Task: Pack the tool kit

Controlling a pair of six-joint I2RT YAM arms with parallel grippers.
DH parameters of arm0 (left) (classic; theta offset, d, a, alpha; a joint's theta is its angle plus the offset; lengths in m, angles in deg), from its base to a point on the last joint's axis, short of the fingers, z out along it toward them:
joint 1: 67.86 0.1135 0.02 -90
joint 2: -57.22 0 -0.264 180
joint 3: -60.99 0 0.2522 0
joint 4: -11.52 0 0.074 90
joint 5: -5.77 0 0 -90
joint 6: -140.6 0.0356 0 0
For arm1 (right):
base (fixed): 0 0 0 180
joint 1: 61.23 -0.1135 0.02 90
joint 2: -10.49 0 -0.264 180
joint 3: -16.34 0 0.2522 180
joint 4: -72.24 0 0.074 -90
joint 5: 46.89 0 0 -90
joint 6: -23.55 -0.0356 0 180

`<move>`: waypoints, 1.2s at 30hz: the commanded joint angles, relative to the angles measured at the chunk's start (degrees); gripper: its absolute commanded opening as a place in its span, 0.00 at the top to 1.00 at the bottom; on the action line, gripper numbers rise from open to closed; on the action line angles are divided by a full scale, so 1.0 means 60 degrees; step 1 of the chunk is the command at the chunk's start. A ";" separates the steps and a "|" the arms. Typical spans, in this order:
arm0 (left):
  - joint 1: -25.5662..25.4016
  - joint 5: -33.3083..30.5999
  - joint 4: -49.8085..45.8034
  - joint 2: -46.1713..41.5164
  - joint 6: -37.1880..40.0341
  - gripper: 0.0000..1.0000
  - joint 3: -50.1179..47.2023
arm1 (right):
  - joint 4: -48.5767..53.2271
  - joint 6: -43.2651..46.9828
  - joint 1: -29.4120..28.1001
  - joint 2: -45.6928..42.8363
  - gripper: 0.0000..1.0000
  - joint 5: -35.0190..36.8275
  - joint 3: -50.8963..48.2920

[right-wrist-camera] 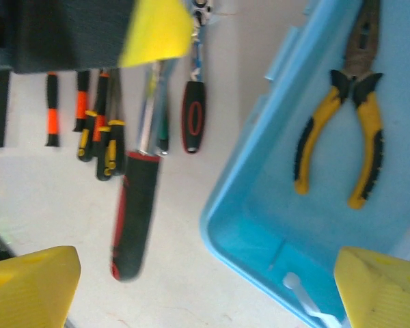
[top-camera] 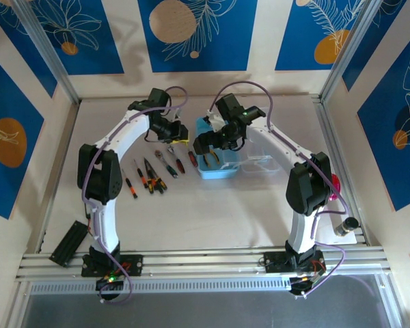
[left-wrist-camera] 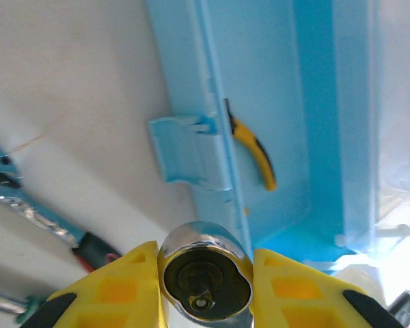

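Note:
The light-blue case (top-camera: pixel 222 171) lies open in the middle of the table, with yellow-handled pliers (right-wrist-camera: pixel 348 130) inside it. My left gripper (left-wrist-camera: pixel 206 273) is shut on the chrome head of a ratchet wrench (left-wrist-camera: pixel 206 239), just left of the case wall (left-wrist-camera: pixel 219 102) near its latch (left-wrist-camera: pixel 188 154). The wrench's red-and-black handle (right-wrist-camera: pixel 133 215) hangs blurred above the table beside the case corner (right-wrist-camera: pixel 273 225). My right gripper (right-wrist-camera: pixel 205 287) stands open above that corner, nothing between its fingers. In the top view the left gripper (top-camera: pixel 180 139) and right gripper (top-camera: pixel 215 140) are close together at the case's left end.
Several screwdrivers and pliers (top-camera: pixel 150 179) lie in a row left of the case, also in the right wrist view (right-wrist-camera: pixel 89 119). Another wrench (left-wrist-camera: pixel 34 219) lies left of the latch. The clear lid (top-camera: pixel 263 160) extends right. A pink round object (top-camera: pixel 335 186) and a black block (top-camera: pixel 70 240) sit at the sides.

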State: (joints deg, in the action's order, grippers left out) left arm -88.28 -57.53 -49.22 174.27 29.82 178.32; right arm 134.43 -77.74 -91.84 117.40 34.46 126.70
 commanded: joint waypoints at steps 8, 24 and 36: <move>-0.0361 0.1402 0.0750 -0.0390 -0.0626 1.00 0.0588 | -0.0467 -0.0531 -0.0289 0.0299 0.27 -0.1128 0.0175; -0.0379 0.1602 0.1145 -0.0563 -0.0755 1.00 0.0283 | -0.0559 -0.0719 -0.0291 0.0374 0.93 -0.1014 0.0276; 0.0621 -0.0339 0.0192 -0.1075 0.0144 0.08 0.0082 | -0.0339 -0.0698 0.0283 -0.0189 1.00 -0.0782 -0.0056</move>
State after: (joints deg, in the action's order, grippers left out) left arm -87.98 -54.54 -45.11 170.97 28.36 179.04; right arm 132.04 -83.03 -91.65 119.09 30.88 126.72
